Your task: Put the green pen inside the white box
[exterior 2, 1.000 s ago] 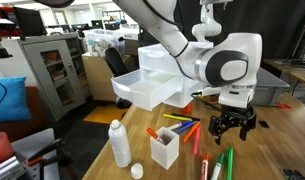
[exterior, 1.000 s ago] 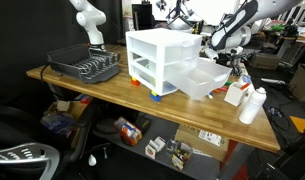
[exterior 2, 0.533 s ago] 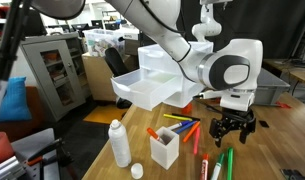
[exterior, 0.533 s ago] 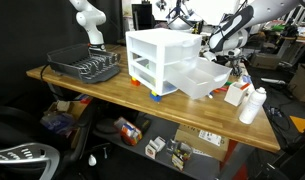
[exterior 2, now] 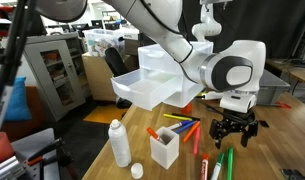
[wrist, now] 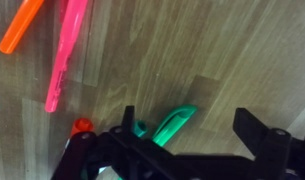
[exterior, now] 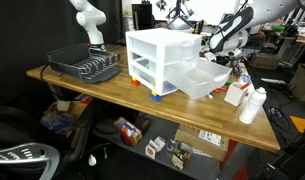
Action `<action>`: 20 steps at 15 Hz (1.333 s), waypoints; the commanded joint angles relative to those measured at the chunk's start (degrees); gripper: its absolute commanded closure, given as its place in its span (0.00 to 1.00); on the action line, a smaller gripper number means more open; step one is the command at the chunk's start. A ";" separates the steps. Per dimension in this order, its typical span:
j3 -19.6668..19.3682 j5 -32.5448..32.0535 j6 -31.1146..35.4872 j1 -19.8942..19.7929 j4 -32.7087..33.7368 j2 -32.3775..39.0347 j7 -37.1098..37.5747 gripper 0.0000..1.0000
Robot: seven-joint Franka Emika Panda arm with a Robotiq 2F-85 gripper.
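Observation:
The green pen lies on the wooden table, its tip showing between my fingers in the wrist view. In an exterior view green pens lie just below my gripper, beside a red pen. My gripper is open and empty, hovering low over the pen with one finger on each side. The white box is a shallow translucent tray that sticks out of the white drawer unit. It also shows in the other exterior view.
A pink pen and an orange pen lie near the green one. A white cup, several coloured pens and a white bottle stand nearby. A dark wire dish rack sits at the table's far end.
My gripper has shifted very slightly sideways over the pens. It stays open, and nothing else has moved.

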 commanded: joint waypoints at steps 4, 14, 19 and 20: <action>1.78 0.94 -1.13 -2.45 0.14 -0.36 3.39 0.00; 2.51 1.13 -0.89 -3.10 0.54 0.07 5.75 0.55; 2.49 0.98 -0.75 -3.35 0.91 0.11 5.98 0.88; 2.66 1.10 -0.79 -3.50 0.97 0.11 5.80 0.96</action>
